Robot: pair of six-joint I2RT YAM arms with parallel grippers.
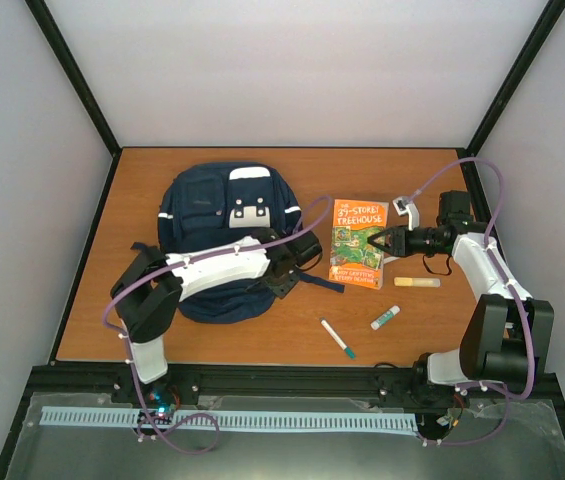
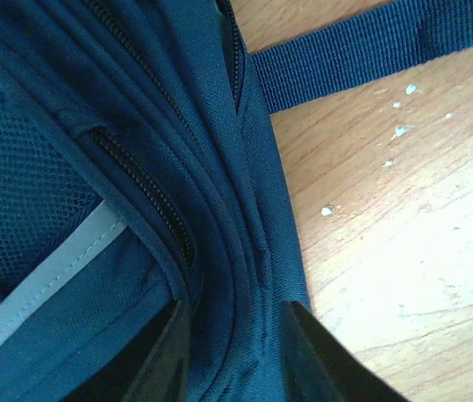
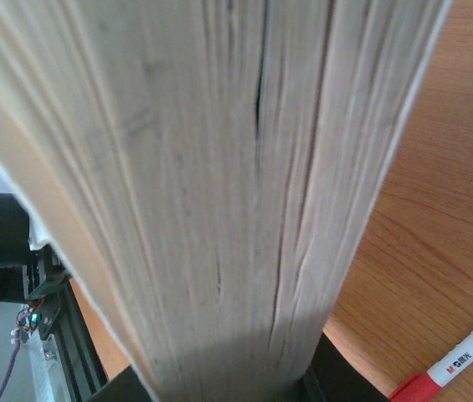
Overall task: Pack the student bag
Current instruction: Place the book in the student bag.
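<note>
Early stage, nothing packed; reaching for student bag (image 1: pixel 217 235) seam with left claw (image 2: pixel 236 339); clamping book (image 1: pixel 357 240) in right claw (image 1: pixel 387 240); marker (image 1: pixel 339 338), highlighter (image 1: pixel 417 283) lying loose on surface (image 1: pixel 142 180).

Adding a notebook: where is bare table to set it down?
Bare wood: the far right corner behind the book, and the strip between the student bag and the table's left edge. Crowded: near the book, where yellow stick, green-capped marker, pen and right gripper cluster.

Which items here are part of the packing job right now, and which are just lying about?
In use: student bag, reached for by left end effector; book, held by right end effector.
Lying about: yellow stick, white marker, teal-tipped pen.
</note>
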